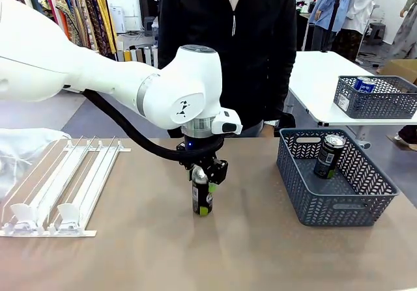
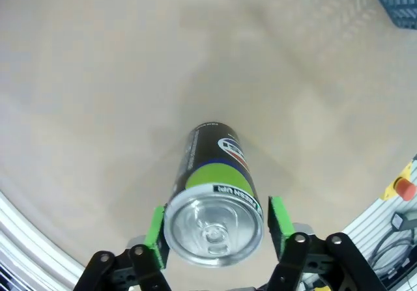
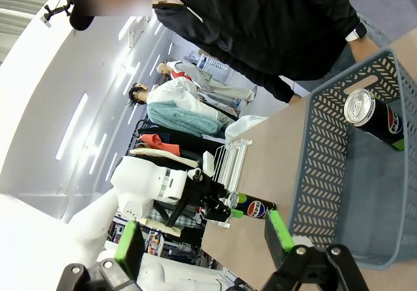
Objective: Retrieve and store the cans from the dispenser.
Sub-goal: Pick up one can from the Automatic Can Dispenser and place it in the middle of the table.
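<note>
front view: the left gripper point(image 1: 203, 176) points straight down at mid-table, its fingers either side of the top of a black can point(image 1: 202, 198) with lime-green marks that stands upright on the brown table point(image 1: 150, 252). left wrist view: the green pads point(image 2: 155, 229) sit on both sides of the silver top of the same black can point(image 2: 215, 206); the left pad lies against the rim, the right pad stands just beside it, so whether the grip is tight cannot be told. the white dispenser point(image 1: 62, 187) lies at the table's left edge, its lanes bare, clear stoppers at the near end. a grey-blue basket point(image 1: 339, 203) stands on the table's right side with a second black can point(image 1: 329, 155) upright inside, toward the far wall. a second basket point(image 1: 378, 99) rests on a white table behind, holding a blue can point(image 1: 362, 86). a person in a dark jacket point(image 1: 228, 37) stands at the far side. right wrist view: the right gripper point(image 3: 203, 239) is spread wide with nothing between its fingers, looking across the grey-blue basket point(image 3: 326, 167) and its can point(image 3: 378, 116) toward the left arm
</note>
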